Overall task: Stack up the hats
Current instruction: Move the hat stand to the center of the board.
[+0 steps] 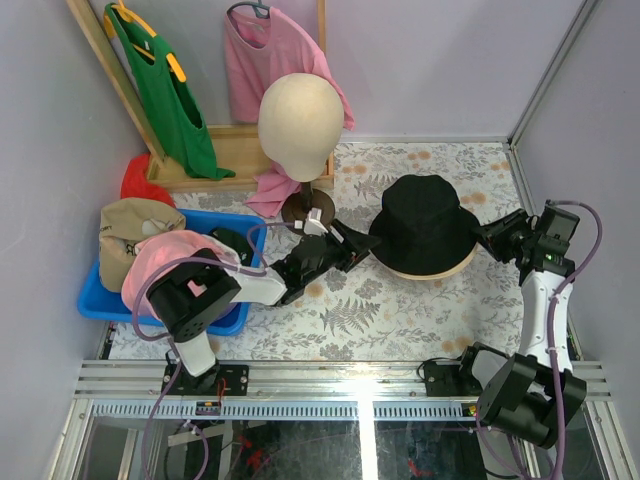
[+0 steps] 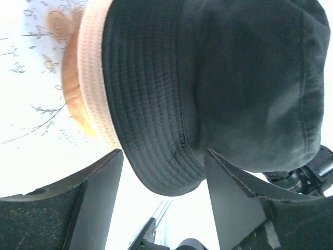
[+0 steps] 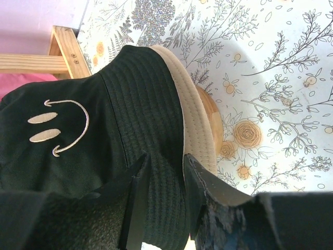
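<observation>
Left gripper [image 2: 164, 156]: jaws apart, astride brim.
Right gripper [image 3: 165, 159]: jaws apart, opposite brim.
Black bucket hat [image 1: 425, 220]: likely soft, light; pinch brim.

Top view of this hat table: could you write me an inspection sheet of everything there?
Surface: floral-printed table, flat.
Job's things: black bucket hat sits on a beige hat; tan cap and pink hat lie in the blue bin.
Clutter: red cloth behind the bin.
Grippers: left gripper and right gripper open, each straddling the black brim on opposite sides.
Cables: purple cables loop along both arms.
Surroundings: mannequin head; pink shirt and green garment on a wooden rack.
</observation>
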